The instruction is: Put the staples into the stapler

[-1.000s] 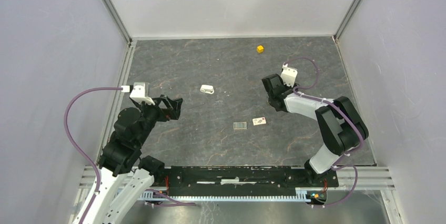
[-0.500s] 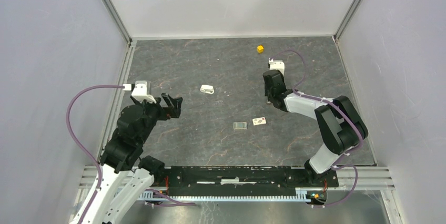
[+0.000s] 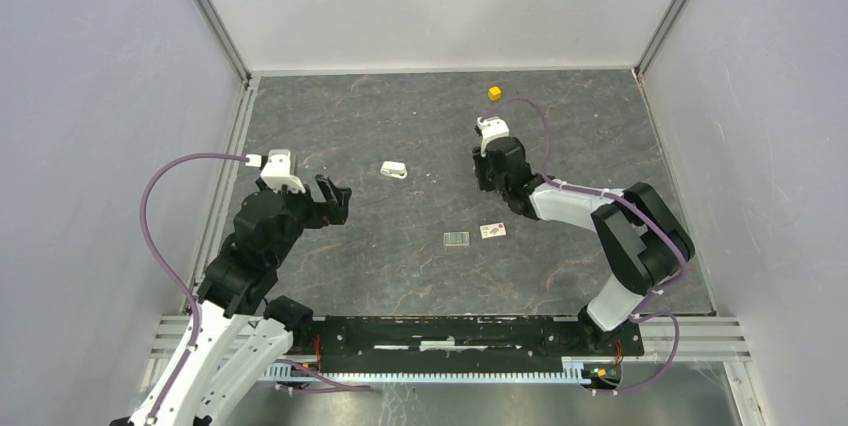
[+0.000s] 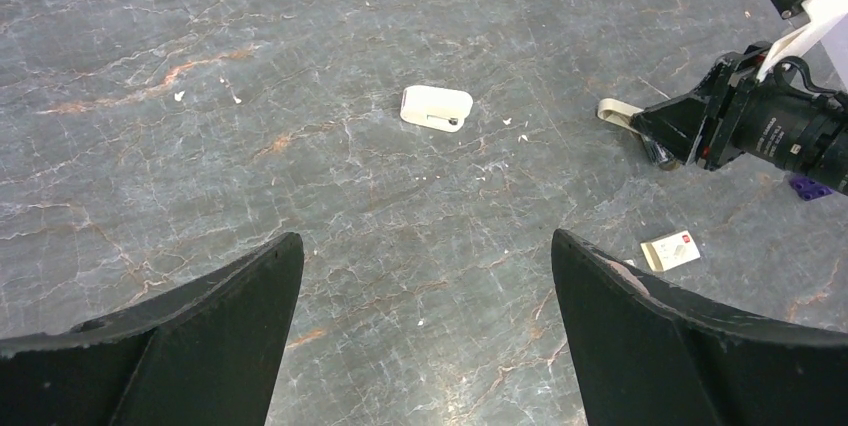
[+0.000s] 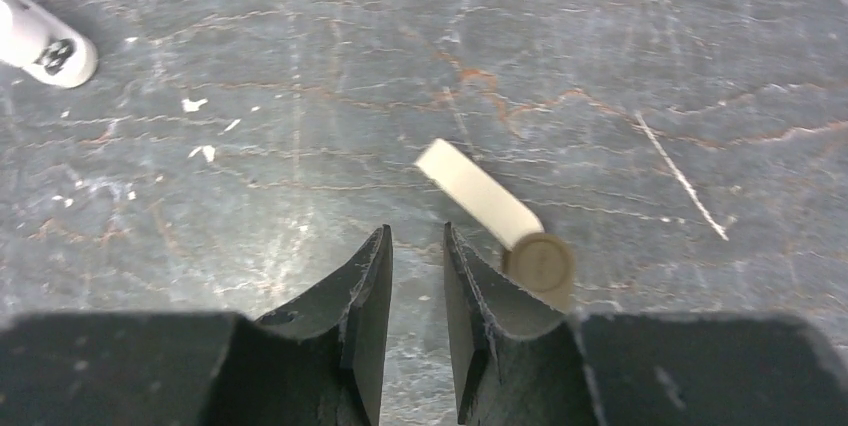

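Observation:
The stapler point(image 3: 394, 170) is a small white piece lying on the dark stone table, also seen in the left wrist view as the stapler point(image 4: 436, 107) and at the top left of the right wrist view as the stapler point(image 5: 45, 46). The staples point(image 3: 456, 239) lie flat nearer the front. My left gripper point(image 3: 335, 201) hovers wide open left of the stapler; the left gripper point(image 4: 425, 241) holds nothing. My right gripper point(image 3: 484, 176) is low over the table right of the stapler. The right gripper point(image 5: 415, 236) has its jaws a narrow gap apart with only table between them.
A pale beige strip point(image 5: 480, 194) with a round end lies just outside my right gripper's right finger. A pale card point(image 3: 492, 231) lies beside the staples. A yellow cube point(image 3: 494, 93) sits far back. White walls enclose the table.
My right gripper has swung left towards the stapler and its jaws have narrowed. The left arm has shifted slightly right, still wide open.

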Controlling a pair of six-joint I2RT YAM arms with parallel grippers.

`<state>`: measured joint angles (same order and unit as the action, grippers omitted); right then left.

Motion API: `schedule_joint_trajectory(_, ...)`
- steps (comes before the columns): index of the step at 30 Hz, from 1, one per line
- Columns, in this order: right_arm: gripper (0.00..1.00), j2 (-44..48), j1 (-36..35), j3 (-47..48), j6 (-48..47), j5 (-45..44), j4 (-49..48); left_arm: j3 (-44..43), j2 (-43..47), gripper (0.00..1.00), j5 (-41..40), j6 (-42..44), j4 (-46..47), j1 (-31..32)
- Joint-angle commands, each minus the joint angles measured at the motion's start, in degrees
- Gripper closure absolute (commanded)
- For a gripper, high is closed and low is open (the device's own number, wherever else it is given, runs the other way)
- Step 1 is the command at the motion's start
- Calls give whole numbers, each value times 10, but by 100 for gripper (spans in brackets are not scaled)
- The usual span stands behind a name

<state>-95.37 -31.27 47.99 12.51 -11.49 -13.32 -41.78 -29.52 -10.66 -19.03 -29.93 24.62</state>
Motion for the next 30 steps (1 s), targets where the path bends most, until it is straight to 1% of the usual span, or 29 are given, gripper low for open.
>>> schedule_joint_trajectory(1, 68, 2, -11, 6, -28, 3, -19, 2, 8, 0, -17, -10, 11, 1)
schedule_joint_trajectory(7, 65, 1, -9, 21, -60, -75, 51, 3, 16, 0, -20, -8, 13, 0)
schedule_joint_trajectory(11, 55, 3, -2, 14, -79, -70, 63, 6, 19, 0, -19, -7, 16, 1)
schedule_joint_trajectory(13, 55, 3, 4, 11, -83, -61, 60, 6, 17, 0, -17, -7, 18, 1)
schedule_joint_trajectory(19, 62, -10, 19, 6, -86, -27, 52, 5, 13, 0, -15, -6, 17, 1)
schedule_joint_trajectory(25, 67, -17, 26, 5, -90, -9, 45, 5, 14, 0, -18, -4, 18, 1)
schedule_joint_trajectory(26, 69, -18, 27, 6, -90, -9, 44, 6, 14, 0, -19, -4, 19, 1)
schedule_joint_trajectory(28, 78, -19, 33, 4, -87, -9, 44, 5, 13, 0, -20, -3, 19, 1)
schedule_joint_trajectory(30, 80, -19, 41, -2, -82, -3, 41, 5, 12, 0, -19, -3, 19, 1)
